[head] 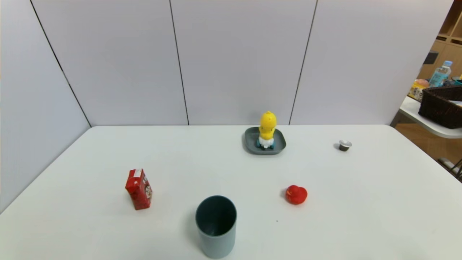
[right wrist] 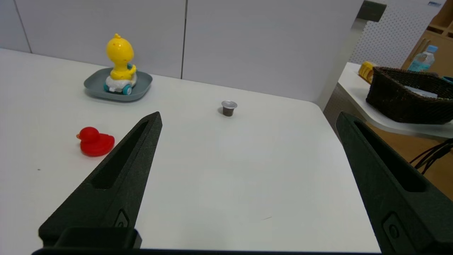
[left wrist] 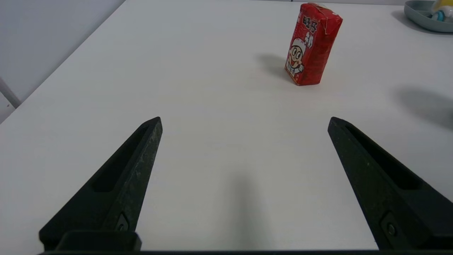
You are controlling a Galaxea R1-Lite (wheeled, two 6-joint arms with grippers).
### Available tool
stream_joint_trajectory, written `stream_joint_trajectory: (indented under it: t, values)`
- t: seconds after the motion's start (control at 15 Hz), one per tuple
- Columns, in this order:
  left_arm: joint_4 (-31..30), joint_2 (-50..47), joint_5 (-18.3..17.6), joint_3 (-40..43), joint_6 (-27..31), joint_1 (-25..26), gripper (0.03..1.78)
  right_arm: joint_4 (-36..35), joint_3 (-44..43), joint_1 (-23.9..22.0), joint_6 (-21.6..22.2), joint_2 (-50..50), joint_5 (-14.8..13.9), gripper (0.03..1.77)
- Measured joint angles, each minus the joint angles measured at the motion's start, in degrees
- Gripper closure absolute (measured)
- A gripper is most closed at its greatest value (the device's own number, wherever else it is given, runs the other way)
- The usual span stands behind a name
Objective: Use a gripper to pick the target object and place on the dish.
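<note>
- From my station, the left gripper sits parked over the worktop's near-left area, fingers spread wide with nothing between them; I judge it idle for this task.
- The red carton stands upright toward the near-left of the worktop, well apart from the dish.
- The cup stands upright at the near edge, centre, mouth up.
- The yellow toy stands upright on the dish, which lies close to the far edge, just right of centre. Its wheels rest inside the low rim, so I judge placement complete.
- The red duck lies right of centre, clear of the dish.
- The small capsule sits toward the far-right corner.
- The right gripper hangs over the near-right area, fingers fully apart and holding nothing, well apart from the toy; I read this as a released, clear posture.
</note>
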Motion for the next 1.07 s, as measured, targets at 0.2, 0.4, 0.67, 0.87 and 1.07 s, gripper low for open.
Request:
stream_joint_trajectory:
  t: [0.2, 0.4, 0.67, 0.87, 1.07]
  values:
    - [0.00, 0.00, -0.01, 0.00, 0.00, 0.00, 0.12, 0.12, 0.78, -1.06, 0.13, -2.65, 1.77, 0.10]
    - [0.00, 0.00, 0.00, 0.00, 0.01, 0.00, 0.12, 0.28, 1.91, -2.79, 0.16, -5.84, 4.86, 0.10]
    - [0.00, 0.00, 0.00, 0.00, -0.02, 0.00, 0.12, 0.30, 4.72, -3.17, 0.18, -9.78, 4.95, 0.10]
    - [0.00, 0.00, 0.00, 0.00, 0.00, 0.00, 0.12, 0.39, 9.55, -3.17, 0.05, -12.54, 4.92, 0.10]
    - [0.00, 0.00, -0.04, 0.00, -0.02, 0.00, 0.12, 3.75, 13.43, -3.15, 0.33, -15.04, 4.75, 0.10]
